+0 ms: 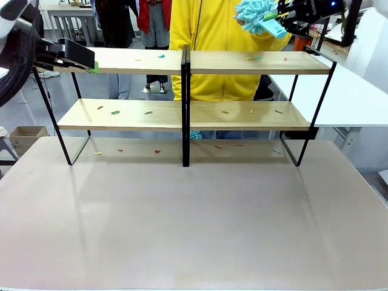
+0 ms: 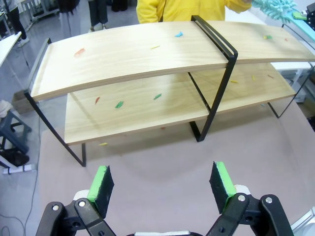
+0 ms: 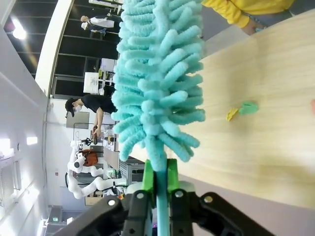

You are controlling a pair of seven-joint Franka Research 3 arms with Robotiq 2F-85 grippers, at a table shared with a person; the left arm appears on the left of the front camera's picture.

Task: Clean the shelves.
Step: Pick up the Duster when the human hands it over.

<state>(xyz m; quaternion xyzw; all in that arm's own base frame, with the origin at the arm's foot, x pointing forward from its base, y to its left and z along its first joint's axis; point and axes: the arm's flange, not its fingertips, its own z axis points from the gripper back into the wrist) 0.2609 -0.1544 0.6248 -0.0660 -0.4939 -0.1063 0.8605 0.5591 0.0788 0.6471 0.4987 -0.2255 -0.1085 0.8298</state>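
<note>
Black two-finger left gripper (image 2: pixel 161 183), green pads: jaws spread wide, empty, by the left end of the upper board. Pale wooden two-board shelves in a thin black metal frame (image 1: pixel 133 60): on the far half of the grey-brown table (image 1: pixel 194 230). Their long axis runs left to right across it, with the open front facing the robot. Small coloured scraps (image 1: pixel 254 58) lie on both boards. Teal fluffy chenille duster (image 1: pixel 256 13): handle pinched tight in the right gripper (image 3: pixel 160 172), hanging above the upper board's right end. Advised: lay the head flat on the wood, sweep lengthwise, and stop short of the black centre post (image 1: pixel 185 103).
</note>
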